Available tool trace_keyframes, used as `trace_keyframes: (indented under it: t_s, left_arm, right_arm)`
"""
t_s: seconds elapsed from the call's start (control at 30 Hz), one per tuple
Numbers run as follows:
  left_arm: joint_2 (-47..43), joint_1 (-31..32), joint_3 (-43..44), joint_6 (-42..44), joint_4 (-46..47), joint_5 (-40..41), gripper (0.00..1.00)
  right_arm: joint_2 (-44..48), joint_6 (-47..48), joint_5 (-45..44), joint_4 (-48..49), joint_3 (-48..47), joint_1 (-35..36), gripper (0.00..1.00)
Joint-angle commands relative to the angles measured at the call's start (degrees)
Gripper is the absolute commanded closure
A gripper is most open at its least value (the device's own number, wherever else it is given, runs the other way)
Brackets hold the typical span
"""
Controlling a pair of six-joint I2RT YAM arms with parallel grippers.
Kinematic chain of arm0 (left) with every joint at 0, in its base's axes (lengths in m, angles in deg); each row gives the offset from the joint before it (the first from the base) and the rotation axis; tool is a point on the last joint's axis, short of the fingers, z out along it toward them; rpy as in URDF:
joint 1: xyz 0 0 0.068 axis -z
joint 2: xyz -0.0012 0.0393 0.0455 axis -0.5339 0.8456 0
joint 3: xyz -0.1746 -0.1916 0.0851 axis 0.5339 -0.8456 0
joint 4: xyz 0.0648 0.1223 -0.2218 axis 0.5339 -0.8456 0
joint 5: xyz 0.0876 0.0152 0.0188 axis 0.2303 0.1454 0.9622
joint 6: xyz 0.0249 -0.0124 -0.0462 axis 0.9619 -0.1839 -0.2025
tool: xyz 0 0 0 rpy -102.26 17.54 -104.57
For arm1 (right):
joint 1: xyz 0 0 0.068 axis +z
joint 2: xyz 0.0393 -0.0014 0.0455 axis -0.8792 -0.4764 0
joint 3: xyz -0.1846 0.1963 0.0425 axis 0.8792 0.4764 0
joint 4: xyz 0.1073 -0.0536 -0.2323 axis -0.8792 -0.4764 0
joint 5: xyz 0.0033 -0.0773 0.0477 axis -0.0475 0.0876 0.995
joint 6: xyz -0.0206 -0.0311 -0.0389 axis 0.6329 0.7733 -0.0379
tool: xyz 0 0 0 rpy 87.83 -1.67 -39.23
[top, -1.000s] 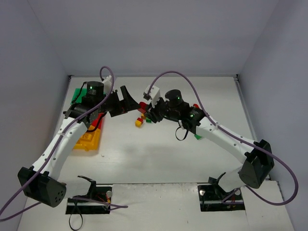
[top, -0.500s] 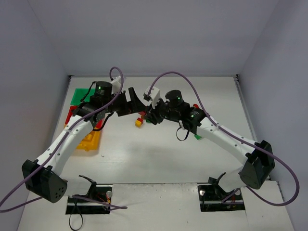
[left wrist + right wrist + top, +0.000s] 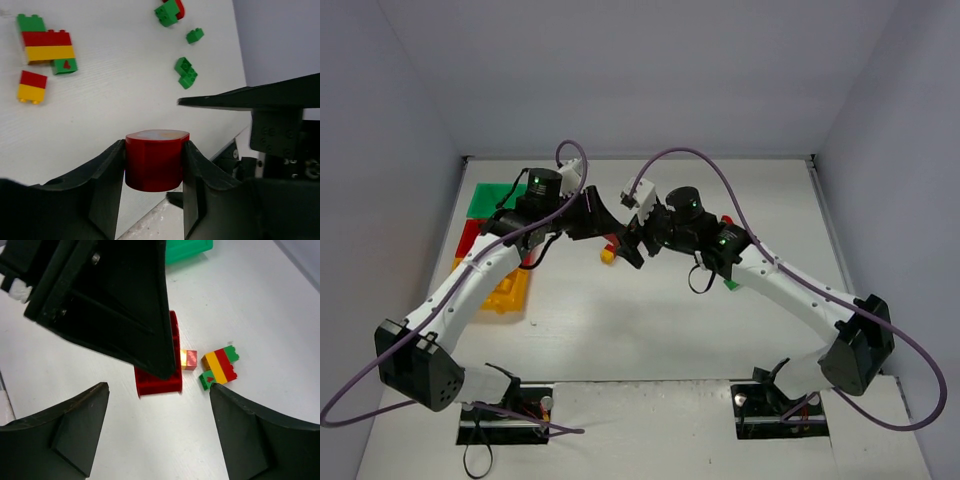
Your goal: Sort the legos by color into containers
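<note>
**A:** White table (image 3: 650,320) first. What is happening over it?

**B:** The left arm (image 3: 470,290) and the right arm (image 3: 790,285) are both reaching in and meeting above the middle. The three containers are sitting at the left edge, well apart from that meeting point. The green bin (image 3: 488,198) is lying farthest back, then the red bin (image 3: 470,237), with the yellow-orange bin (image 3: 505,290) nearest.

**A:** And what is changing between the claws?

**B:** A handover is going through. A second ago the left gripper (image 3: 155,150) was gaping and the right gripper (image 3: 158,392) was clenched. Now the left fingers are clamping a long red brick (image 3: 155,167) from both sides. The right fingers are standing spread, clear of it on either side.

**A:** What is that meaning for the sorting?

**B:** I am judging that the brick is now riding with the arm nearer the bins, so the red bin is coming within reach. The right claw is looking free to back away.

**A:** Which way is the brick pointing?

**B:** It is hanging above the table's middle, over the loose legos (image 3: 220,367). From the right wrist, its long axis seems to be running along the left fingers. The left wrist is seeing it end-on.

**A:** And the small pieces?

**B:** A red-yellow-green stack (image 3: 47,47), a red-and-yellow pair (image 3: 32,86) and scattered green bricks (image 3: 186,72) are lying unsorted.
</note>
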Motion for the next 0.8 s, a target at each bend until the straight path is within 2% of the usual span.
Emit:
trace_keyframes:
  t_s: [0.0, 0.03, 0.13, 0.3, 0.4, 0.5, 0.6, 0.67, 0.77]
  left_arm:
    - [-2.1, -1.1, 3.3, 4.9, -2.3, 7.4, 1.00]
    - [-2.4, -1.6, 3.7, 5.6, -3.7, 9.1, 1.00]
    - [-3.1, -6.0, 3.8, 7.4, -8.4, 15.1, 1.00]
    - [-3.1, -17.4, 3.1, 8.2, -14.1, 27.4, 1.00]
    - [-1.2, -21.8, 2.3, 8.8, -14.3, 33.6, 1.00]
    - [2.0, -25.0, 2.1, 8.9, -12.8, 37.3, 1.00]
    - [5.1, -29.2, 1.9, 9.4, -10.0, 39.4, 0.92]
    - [8.0, -30.2, 2.5, 9.7, -9.2, 40.3, 0.90]
    - [12.1, -31.5, 4.1, 9.3, -9.7, 41.0, 0.80]
  right_arm:
    - [4.0, -0.9, -4.1, 4.0, -0.4, 0.1, 0.20]
    - [4.2, -1.1, -5.4, 3.4, -0.2, 0.0, 0.12]
    - [5.2, -2.7, -10.3, 2.2, 0.9, -1.5, 0.00]
    - [7.4, -9.6, -20.1, -0.2, 3.8, -6.4, 0.00]
    - [8.3, -16.0, -27.1, -4.1, 5.9, -10.0, 0.00]
    - [9.6, -20.3, -29.6, -6.4, 8.8, -13.3, 0.00]
    - [10.7, -24.3, -33.6, -8.7, 11.2, -15.1, 0.00]
    - [10.9, -26.1, -34.1, -10.6, 12.3, -16.2, 0.00]
    - [10.6, -29.4, -35.4, -13.0, 14.4, -18.0, 0.00]
